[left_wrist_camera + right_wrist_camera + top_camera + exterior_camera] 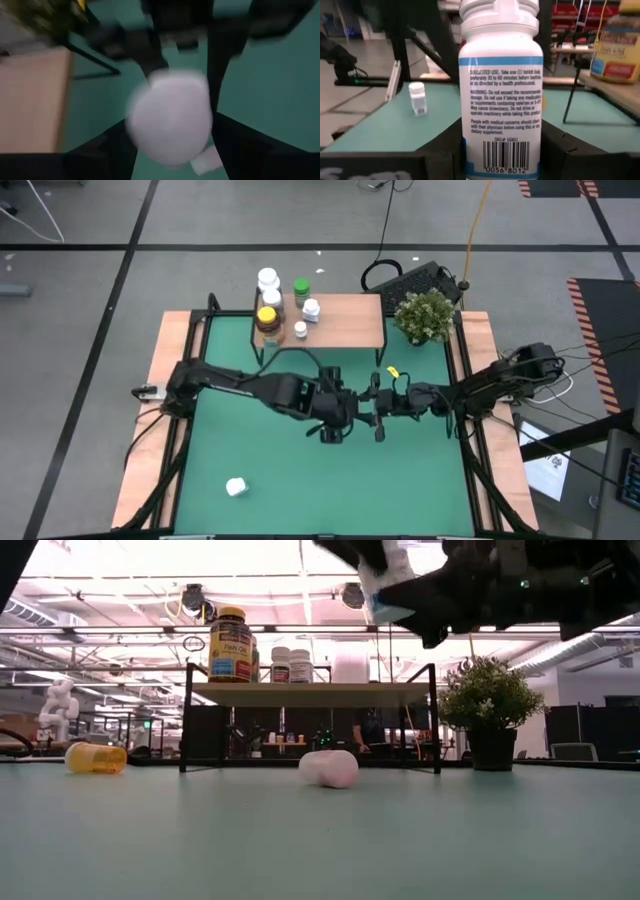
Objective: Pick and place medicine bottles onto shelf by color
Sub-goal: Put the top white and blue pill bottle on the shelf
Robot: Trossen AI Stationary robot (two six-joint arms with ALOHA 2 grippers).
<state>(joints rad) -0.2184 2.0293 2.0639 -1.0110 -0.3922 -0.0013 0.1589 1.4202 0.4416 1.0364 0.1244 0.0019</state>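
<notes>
My two grippers meet above the middle of the green table (300,470). A white medicine bottle (500,95) with a blue-edged label stands between the fingers of my right gripper (378,418), which is shut on it. My left gripper (340,423) is open, its fingers on either side of the bottle's round end (170,117); blur hides whether they touch. The shelf (345,320) at the far edge carries white, amber and green bottles at its left end (280,305). A loose white bottle (236,487) and an orange one (97,758) lie on the table. My right gripper pinches the white bottle's lower body (467,150) between its two fingers. The fingers come in level from the table's right side. The bottle stands upright, cap up, lifted well clear of the table (385,585).
A potted plant (427,315) stands at the table's far right corner beside the shelf. The shelf's thin black legs (435,720) reach down to the table. Open green surface lies at the near right (400,490).
</notes>
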